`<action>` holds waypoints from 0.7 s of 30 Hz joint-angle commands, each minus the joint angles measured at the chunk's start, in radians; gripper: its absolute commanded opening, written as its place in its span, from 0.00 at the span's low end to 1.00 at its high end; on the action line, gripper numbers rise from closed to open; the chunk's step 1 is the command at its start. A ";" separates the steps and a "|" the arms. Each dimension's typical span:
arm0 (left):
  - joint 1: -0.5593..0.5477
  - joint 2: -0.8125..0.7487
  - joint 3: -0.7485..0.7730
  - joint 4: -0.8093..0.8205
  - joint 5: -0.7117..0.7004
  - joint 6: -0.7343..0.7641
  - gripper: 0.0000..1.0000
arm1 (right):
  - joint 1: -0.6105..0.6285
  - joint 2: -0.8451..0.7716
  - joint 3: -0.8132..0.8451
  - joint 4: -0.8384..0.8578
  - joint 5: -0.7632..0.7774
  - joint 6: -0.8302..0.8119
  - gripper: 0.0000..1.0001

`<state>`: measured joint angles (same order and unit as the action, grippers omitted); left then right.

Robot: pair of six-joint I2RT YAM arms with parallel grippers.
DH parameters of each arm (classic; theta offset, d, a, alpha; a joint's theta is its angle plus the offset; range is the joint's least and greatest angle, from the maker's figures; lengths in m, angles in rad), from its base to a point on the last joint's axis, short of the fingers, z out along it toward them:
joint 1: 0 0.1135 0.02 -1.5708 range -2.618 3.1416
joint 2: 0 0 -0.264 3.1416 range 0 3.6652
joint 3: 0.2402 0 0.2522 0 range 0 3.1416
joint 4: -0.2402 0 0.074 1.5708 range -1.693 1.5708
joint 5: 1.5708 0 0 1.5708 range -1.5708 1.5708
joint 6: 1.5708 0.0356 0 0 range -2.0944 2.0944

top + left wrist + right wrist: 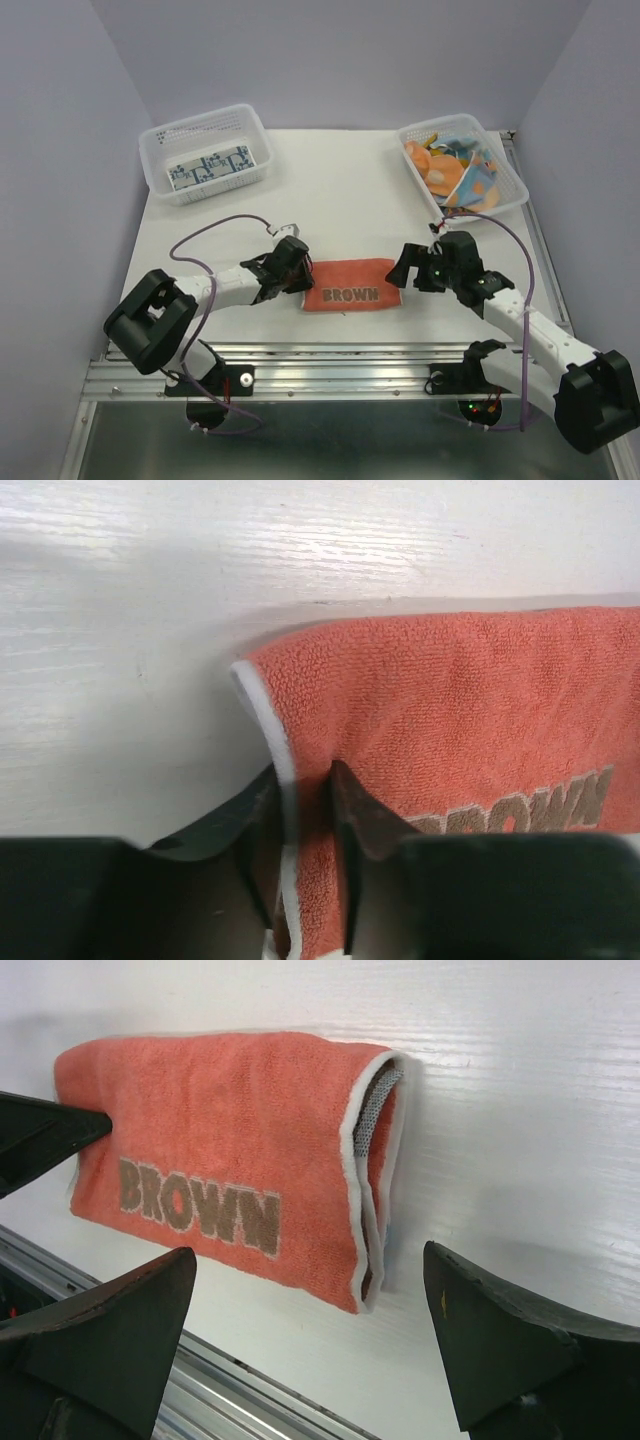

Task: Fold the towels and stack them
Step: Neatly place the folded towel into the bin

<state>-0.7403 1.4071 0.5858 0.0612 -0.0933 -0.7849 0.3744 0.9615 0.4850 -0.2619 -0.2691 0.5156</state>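
Note:
An orange-red towel (350, 283) with the word BROWN lies folded in half on the white table, between my two grippers. My left gripper (300, 277) is shut on the towel's left, white-trimmed edge (300, 810), with the edge between its fingers. My right gripper (408, 268) is open and empty, just off the towel's right end (370, 1170). A folded blue-white patterned towel (207, 166) lies in the left basket. Several crumpled towels (455, 165), orange and light blue with orange dots, fill the right basket.
A white perforated basket (206, 125) stands at the back left and another (510, 190) at the back right. The table's metal front rail (330, 365) runs just below the towel. Purple cables loop over both arms.

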 commanded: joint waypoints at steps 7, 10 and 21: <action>-0.039 0.234 0.178 -0.150 -0.133 0.030 0.00 | 0.006 -0.027 0.067 0.015 0.067 -0.025 1.00; -0.039 0.303 0.313 -0.242 -0.253 0.045 0.00 | 0.004 -0.043 0.058 0.024 0.071 -0.023 1.00; 0.039 0.555 0.865 -0.540 -0.605 0.203 0.00 | 0.004 -0.109 0.041 0.024 0.103 -0.020 1.00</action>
<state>-0.7486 1.9533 1.3209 -0.3473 -0.5274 -0.6891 0.3744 0.8768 0.4965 -0.2623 -0.1967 0.5083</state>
